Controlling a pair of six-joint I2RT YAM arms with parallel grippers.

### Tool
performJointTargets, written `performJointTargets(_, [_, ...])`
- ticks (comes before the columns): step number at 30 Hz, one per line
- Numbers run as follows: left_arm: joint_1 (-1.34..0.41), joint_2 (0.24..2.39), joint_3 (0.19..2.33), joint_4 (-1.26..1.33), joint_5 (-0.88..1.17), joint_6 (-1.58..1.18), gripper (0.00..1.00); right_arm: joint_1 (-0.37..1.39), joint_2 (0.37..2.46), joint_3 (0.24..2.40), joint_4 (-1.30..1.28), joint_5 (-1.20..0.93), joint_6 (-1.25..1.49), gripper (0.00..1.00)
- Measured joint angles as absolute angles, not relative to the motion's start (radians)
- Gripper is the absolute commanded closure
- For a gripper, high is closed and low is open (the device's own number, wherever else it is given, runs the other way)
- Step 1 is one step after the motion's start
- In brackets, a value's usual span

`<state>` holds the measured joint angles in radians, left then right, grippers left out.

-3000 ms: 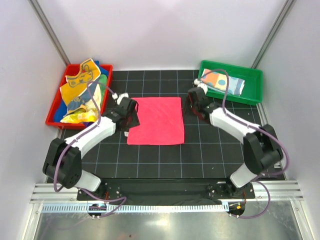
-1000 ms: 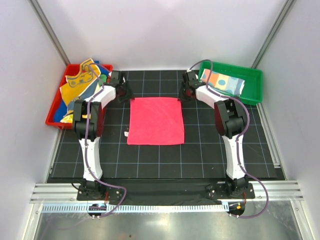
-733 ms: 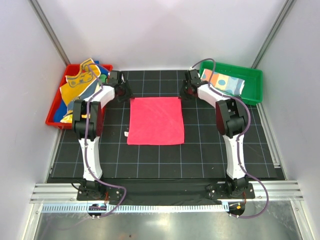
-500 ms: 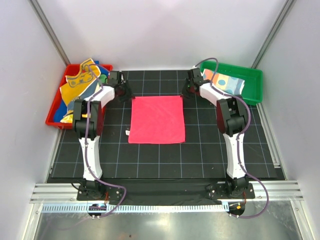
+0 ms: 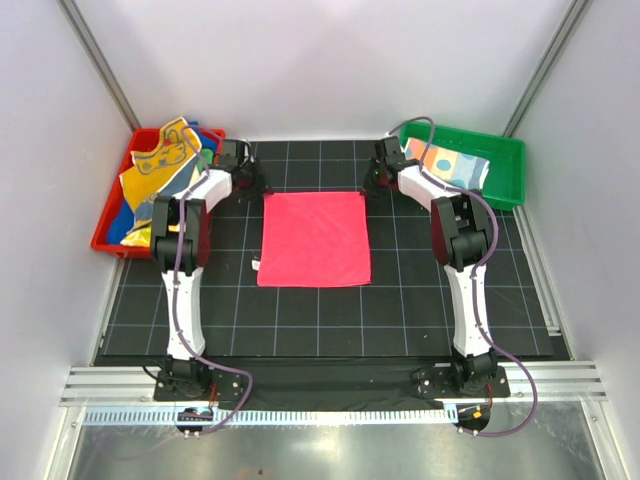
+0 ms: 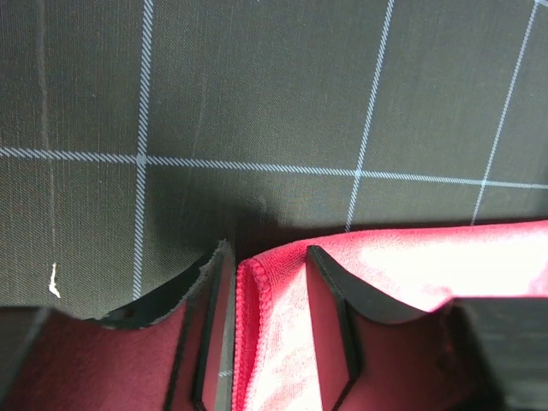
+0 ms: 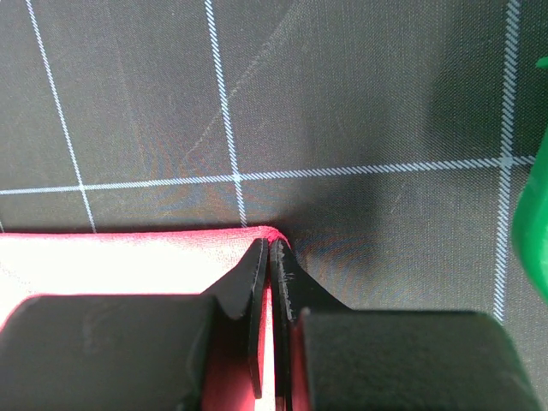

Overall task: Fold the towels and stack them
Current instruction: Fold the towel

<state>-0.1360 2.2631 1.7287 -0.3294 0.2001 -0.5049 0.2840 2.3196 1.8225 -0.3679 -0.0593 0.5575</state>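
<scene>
A plain pink-red towel (image 5: 314, 240) lies flat in the middle of the black grid mat. My left gripper (image 5: 258, 188) is at its far left corner. In the left wrist view that gripper (image 6: 268, 253) stands open, its fingers on either side of the towel's hemmed corner (image 6: 257, 300). My right gripper (image 5: 372, 185) is at the far right corner. In the right wrist view it (image 7: 269, 244) is shut on the towel's corner, with the red cloth (image 7: 128, 257) pinched between its fingers.
At the far left a red tray (image 5: 103, 222) holds a heap of crumpled towels (image 5: 160, 175). In the green tray (image 5: 515, 150) at the far right lies a folded patchwork towel (image 5: 450, 163). The green tray's edge (image 7: 535, 248) is close on the right of the right gripper.
Both arms have stretched out from beside the towel to its far corners. The towel has slid slightly right. In the last second the left jaws have narrowed a little.
</scene>
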Motion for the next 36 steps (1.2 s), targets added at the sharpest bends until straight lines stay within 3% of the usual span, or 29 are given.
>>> performJointTargets(1, [-0.136,2.267,1.733,-0.332,0.197,-0.502,0.62,0.284,2.320,1.823,-0.368,-0.060,0.558,0.92])
performJointTargets(15, [-0.136,2.274,1.737,-0.332,0.185,-0.490,0.72,0.280,2.326,1.825,-0.367,-0.068,0.558,0.92])
performJointTargets(24, [-0.136,2.296,1.761,-0.333,0.196,-0.518,0.99,0.278,2.329,1.826,-0.363,-0.075,0.558,0.92])
performJointTargets(36, [-0.136,2.296,1.739,-0.266,0.221,-0.524,1.00,0.254,2.329,1.814,-0.312,-0.101,0.558,0.93])
